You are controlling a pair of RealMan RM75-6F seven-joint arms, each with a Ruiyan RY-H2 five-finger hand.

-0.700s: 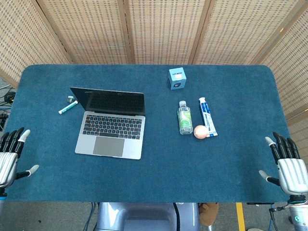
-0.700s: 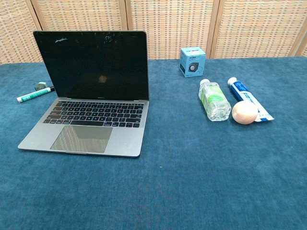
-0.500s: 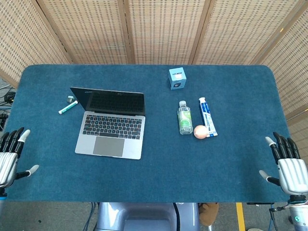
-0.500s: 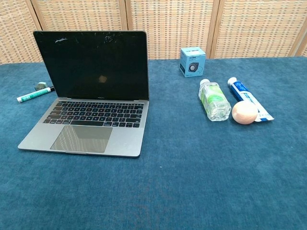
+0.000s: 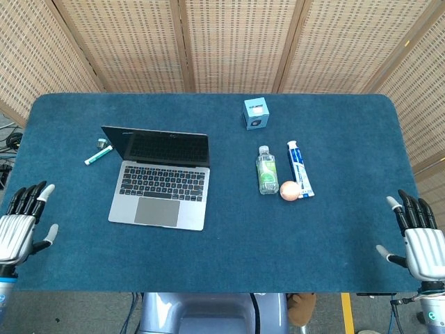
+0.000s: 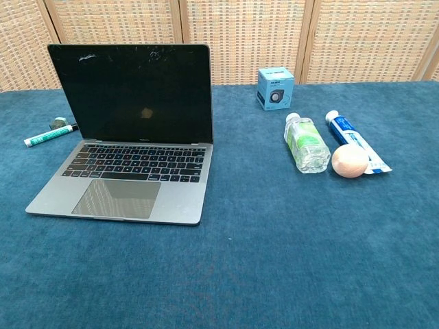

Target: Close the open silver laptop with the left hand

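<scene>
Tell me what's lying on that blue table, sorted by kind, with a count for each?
Laptop: 1, open
Marker pen: 1, left of the laptop
Small blue box: 1
Clear bottle: 1, lying down
Toothpaste tube: 1
Peach-coloured ball: 1
Small dark object: 1, by the marker pen
Total: 7 things

Bright, even indoor light from overhead fills both views. Shadows are faint and short. Faint smudges and pale reflections show on the dark laptop screen (image 6: 134, 92). Focus is sharp throughout, with no blur on the blue table (image 5: 229, 250).
</scene>
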